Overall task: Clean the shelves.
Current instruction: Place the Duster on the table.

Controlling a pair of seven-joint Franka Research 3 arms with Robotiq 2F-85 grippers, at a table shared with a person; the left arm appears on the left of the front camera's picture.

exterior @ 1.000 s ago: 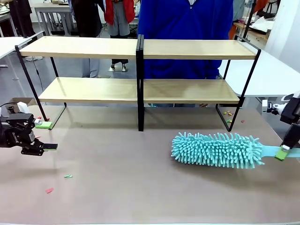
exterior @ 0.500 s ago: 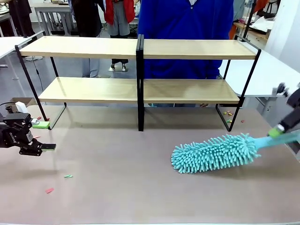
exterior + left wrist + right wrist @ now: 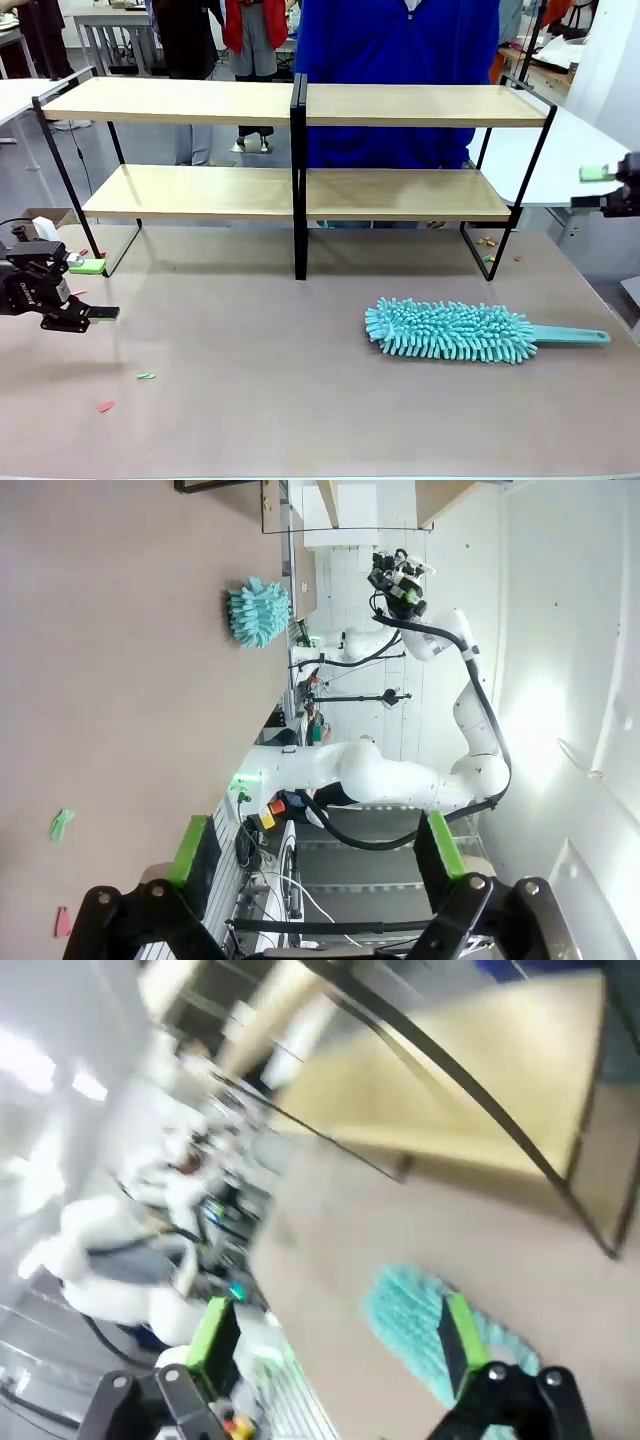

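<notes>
The shelves [image 3: 296, 150] stand across the far half of the table [image 3: 250, 400], two long light-wood boards in a thin black frame with a central post, both boards bare, and a person in blue [image 3: 395, 60] stands close behind them; the frame's feet rest on the brown table surface, and from those feet toward me lies a wide stretch of open table; in front of the shelves' right half, well apart from the frame, a teal duster [image 3: 450, 331] lies flat, fluffy head pointing toward the central post, its thin handle reaching out toward the table's right edge with nothing touching it; my left gripper [image 3: 95, 290] hovers low just outside the shelves' left end, near the left foot, fingers spread apart and empty; my right gripper [image 3: 598, 190] hangs raised beyond the shelves' right end, above the table's edge, fingers wide apart and holding nothing; small scraps, a green one [image 3: 146, 376] and a red one [image 3: 105, 406], lie in front of the shelves' left half, near the front edge.
</notes>
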